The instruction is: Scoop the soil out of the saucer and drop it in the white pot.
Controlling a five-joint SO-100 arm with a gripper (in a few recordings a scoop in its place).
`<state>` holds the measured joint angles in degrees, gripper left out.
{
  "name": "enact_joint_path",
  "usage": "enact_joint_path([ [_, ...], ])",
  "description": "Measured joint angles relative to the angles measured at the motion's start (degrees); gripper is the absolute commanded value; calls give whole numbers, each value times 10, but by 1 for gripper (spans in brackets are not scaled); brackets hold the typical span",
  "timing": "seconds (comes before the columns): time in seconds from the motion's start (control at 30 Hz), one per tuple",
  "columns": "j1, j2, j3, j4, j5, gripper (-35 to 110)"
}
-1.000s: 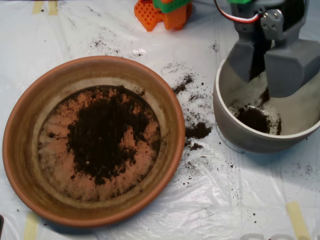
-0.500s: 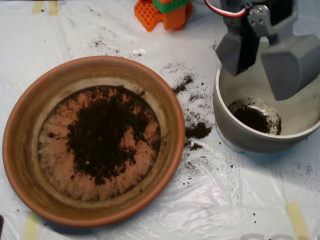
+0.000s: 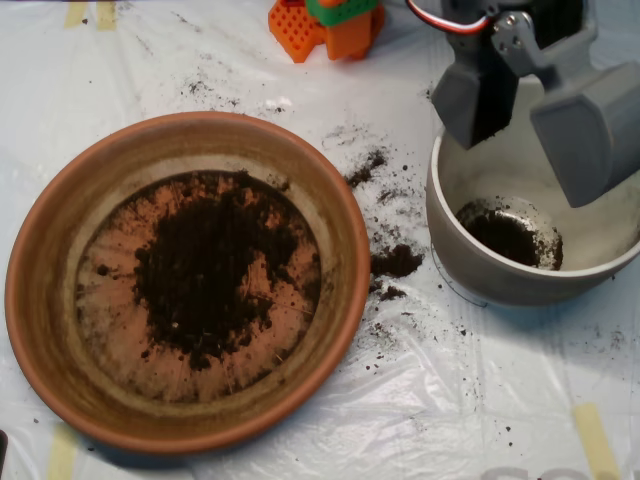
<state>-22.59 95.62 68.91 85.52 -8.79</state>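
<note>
The terracotta saucer [image 3: 40,300] fills the left half of the overhead view, with a dark heap of soil [image 3: 215,265] spread over its middle. At the right stands the white pot [image 3: 470,265], and a small dark patch of soil [image 3: 508,235] lies on its bottom. My grey scoop [image 3: 530,125] hangs over the pot's far rim, its two shells spread wide apart, open, with nothing between them.
Spilled soil crumbs [image 3: 395,260] lie on the white plastic sheet between saucer and pot. An orange and green block [image 3: 325,25] sits at the top edge. Yellow tape strips [image 3: 595,440] mark the sheet's lower right.
The scoop rose out of the pot and its shells spread wider. The soil it held now lies on the pot's bottom.
</note>
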Motion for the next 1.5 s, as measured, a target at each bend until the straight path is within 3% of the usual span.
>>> enact_joint_path([
  [0.4, 7, -8, -19, -5, 33, 32],
  [0.77, 167, 35, -11, 4, 22, 34],
  [1.23, 312, 199, 408, -192, 19, 42],
  [1.5, 373, 198, 502, -285, 10, 48],
])
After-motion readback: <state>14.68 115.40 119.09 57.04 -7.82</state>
